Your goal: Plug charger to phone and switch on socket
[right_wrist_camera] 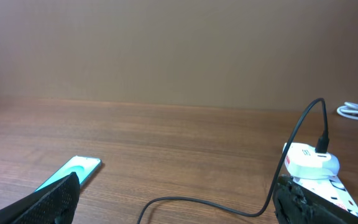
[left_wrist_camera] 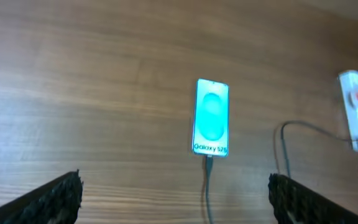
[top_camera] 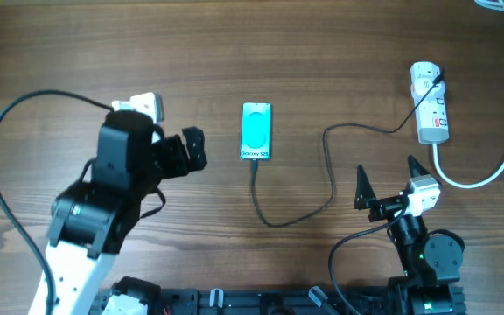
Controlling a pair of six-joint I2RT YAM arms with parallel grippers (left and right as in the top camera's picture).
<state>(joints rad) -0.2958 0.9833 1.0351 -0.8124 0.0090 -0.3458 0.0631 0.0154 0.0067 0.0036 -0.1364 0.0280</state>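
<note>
Charger (top_camera: 291,214) looks plugged in; switch (top_camera: 437,112) next.
Left claw (left_wrist_camera: 176,182) and right claw (top_camera: 387,166) gape, empty. Phone (top_camera: 255,131) lies mid-counter, socket (top_camera: 430,103) at one o'clock of the right claw; I'd close it first, then press squarely.

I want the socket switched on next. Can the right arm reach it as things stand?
Probably yes. The right pincer stands open and empty just short of the socket, with bare table between them. The charger cable runs in close beside the socket and might get brushed.
</note>
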